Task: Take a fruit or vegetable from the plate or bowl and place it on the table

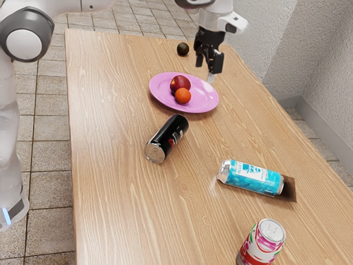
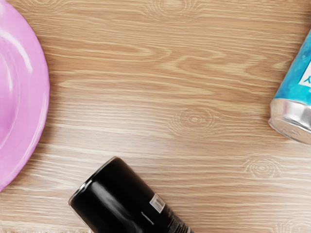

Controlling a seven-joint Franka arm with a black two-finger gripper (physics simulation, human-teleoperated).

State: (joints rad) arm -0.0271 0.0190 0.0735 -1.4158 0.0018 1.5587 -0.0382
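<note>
While the plate [image 1: 204, 99] holds apple [image 1: 179, 83] and orange [image 1: 183, 96], the empty gripper [image 1: 209, 67] hangs near it, fingers spread, the transfer seemingly undone.

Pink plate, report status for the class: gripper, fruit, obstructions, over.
Gripper open, empty, raised. Red fruit and orange fruit both on pink plate, neither picked up. Black can lying near plate, probably not in the way.
</note>
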